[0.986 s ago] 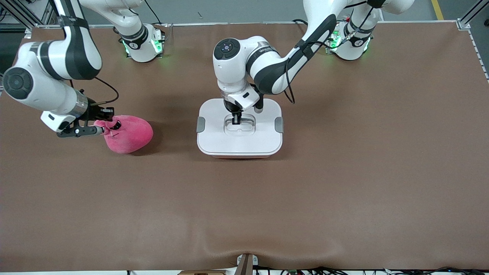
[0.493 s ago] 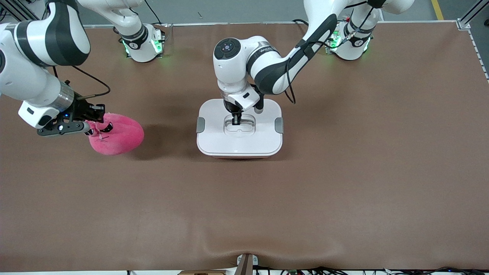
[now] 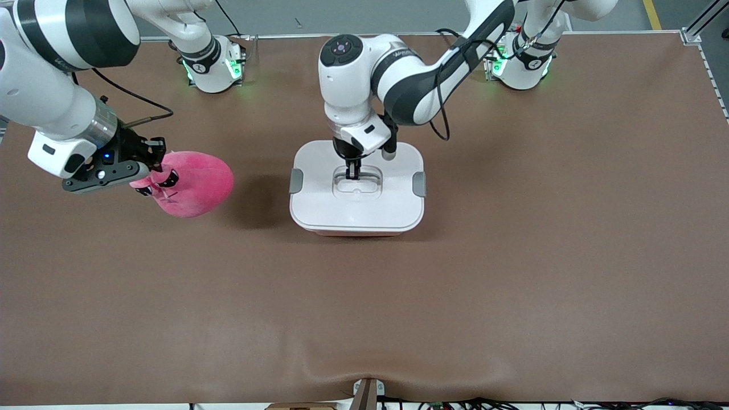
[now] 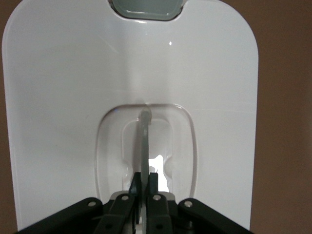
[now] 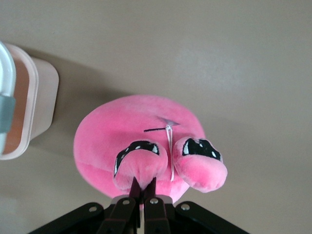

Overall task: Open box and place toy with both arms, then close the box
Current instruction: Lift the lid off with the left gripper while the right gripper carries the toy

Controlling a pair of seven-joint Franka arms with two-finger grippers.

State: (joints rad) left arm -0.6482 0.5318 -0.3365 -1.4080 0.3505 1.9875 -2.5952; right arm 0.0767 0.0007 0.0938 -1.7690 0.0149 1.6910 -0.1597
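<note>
Front view shows the box (image 3: 356, 213) mid-table, its lid (image 3: 319, 199) gripped at the handle (image 4: 145, 141) by the left gripper (image 3: 353, 169). Toward the right arm's end, the right gripper (image 3: 149, 171) pinches the toy (image 3: 196, 185), lifted above the table (image 3: 512, 256).

Toy (image 3: 191, 183): hot pink plush, black-and-white markings. Box (image 3: 357, 228): translucent pink; lid (image 3: 319, 199) white, grey clips. Tabletop (image 3: 512, 256): brown.

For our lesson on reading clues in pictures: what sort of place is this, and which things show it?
Most likely a robotics lab or test bench: two white robot arms bolted along a brown-covered table, with only a lidded box and a pink plush toy set out.
</note>
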